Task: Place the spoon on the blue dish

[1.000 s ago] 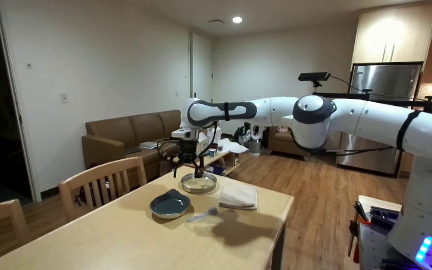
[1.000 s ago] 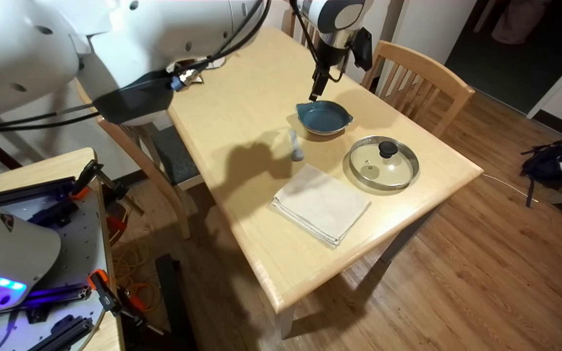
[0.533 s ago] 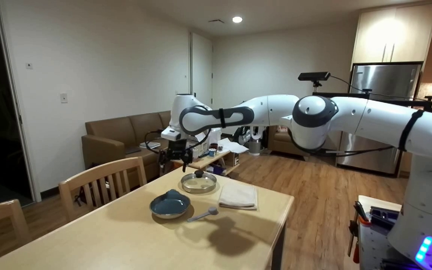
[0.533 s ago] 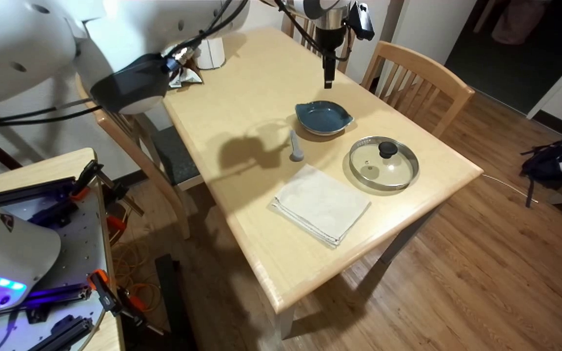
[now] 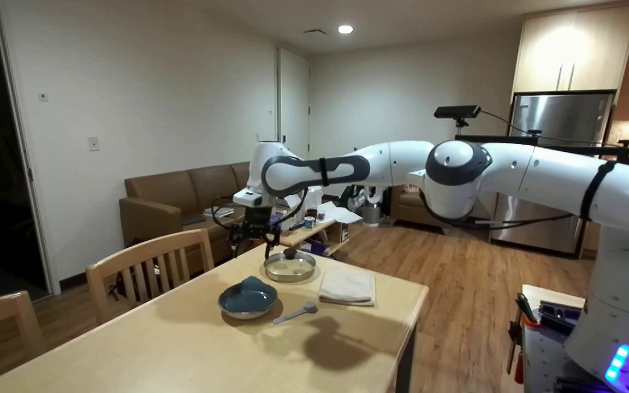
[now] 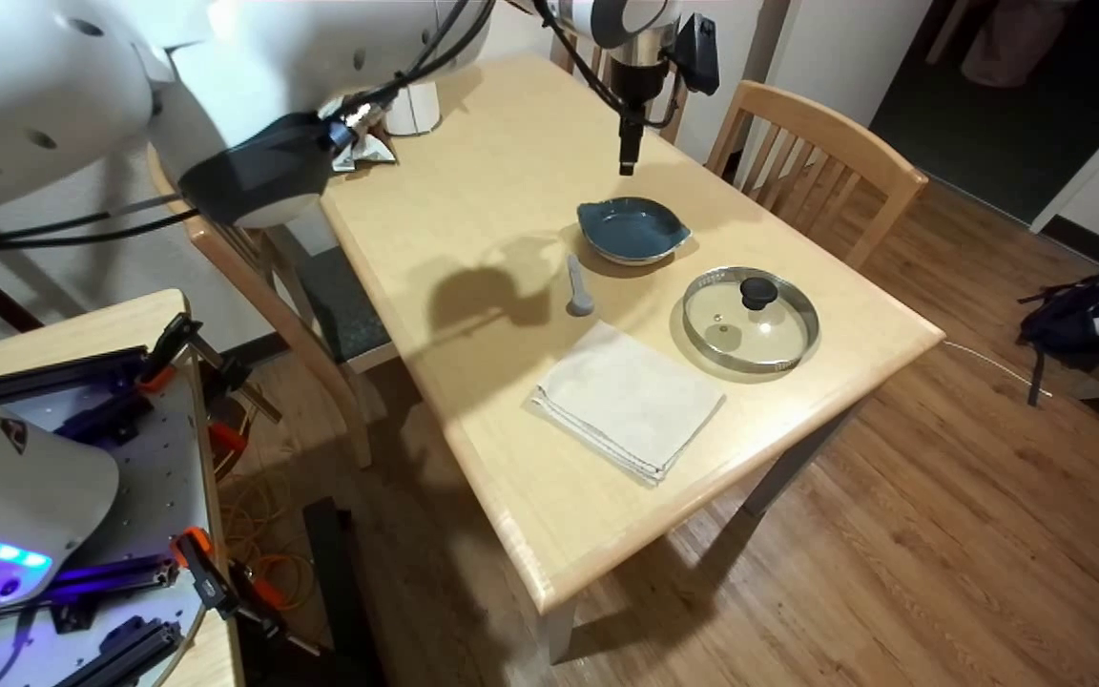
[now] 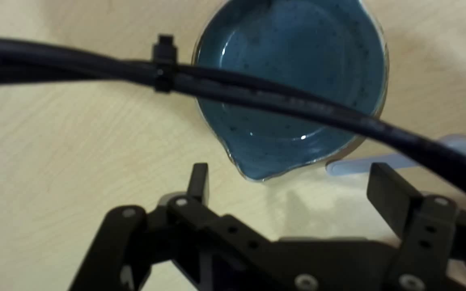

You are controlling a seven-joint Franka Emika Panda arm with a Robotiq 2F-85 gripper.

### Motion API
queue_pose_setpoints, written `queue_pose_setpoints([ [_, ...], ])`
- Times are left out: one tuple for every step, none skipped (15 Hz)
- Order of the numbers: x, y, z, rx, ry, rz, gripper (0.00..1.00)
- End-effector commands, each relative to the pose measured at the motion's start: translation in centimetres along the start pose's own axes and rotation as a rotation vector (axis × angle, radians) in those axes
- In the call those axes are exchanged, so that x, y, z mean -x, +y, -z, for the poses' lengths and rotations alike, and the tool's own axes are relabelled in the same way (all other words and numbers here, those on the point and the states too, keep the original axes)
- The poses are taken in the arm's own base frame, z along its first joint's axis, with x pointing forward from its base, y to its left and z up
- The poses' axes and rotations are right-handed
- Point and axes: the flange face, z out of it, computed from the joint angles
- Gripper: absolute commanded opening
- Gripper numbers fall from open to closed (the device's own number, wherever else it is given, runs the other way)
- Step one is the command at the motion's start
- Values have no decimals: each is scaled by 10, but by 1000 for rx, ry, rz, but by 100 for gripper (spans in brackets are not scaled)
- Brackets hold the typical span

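The spoon is a slender grey utensil with a round end, lying flat on the table in both exterior views (image 5: pixel 294 313) (image 6: pixel 578 286). In the wrist view the spoon (image 7: pixel 358 165) is partly covered by a finger and a black cable. The blue dish (image 5: pixel 247 298) (image 6: pixel 633 231) is round and shallow, with pointed lips. It stands beside the spoon, and its inside looks bare. In the wrist view the cable crosses the dish (image 7: pixel 289 46). My gripper (image 5: pixel 251 255) (image 6: pixel 627 170) is open and hangs above the table near the dish. In the wrist view nothing is between its fingertips (image 7: pixel 288 171).
A glass lid with a black knob (image 5: pixel 289 267) (image 6: pixel 750 324) lies near the dish. A folded white napkin (image 5: pixel 347 285) (image 6: pixel 631 401) lies close to the spoon's round end. Wooden chairs (image 5: pixel 153 262) (image 6: pixel 812 157) stand along the table. A white container (image 6: pixel 413 107) is at the table's far side.
My gripper has swung away from the glass lid, leftward in an exterior view, and the hand has straightened from a tilt to nearly upright. The spoon and dish have not moved.
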Motion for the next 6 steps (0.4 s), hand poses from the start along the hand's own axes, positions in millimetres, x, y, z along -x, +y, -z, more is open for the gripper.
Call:
queue_pose_setpoints([
  [-4, -10, 7, 39, 194, -29, 100],
  [-5, -15, 7, 35, 243, -67, 100],
  [-4, -19, 7, 40, 276, -96, 100],
  [-4, -12, 2, 20, 194, -57, 100],
  [-3, -16, 4, 26, 221, -69, 100],
  [-1, -18, 4, 30, 233, -75, 100],
])
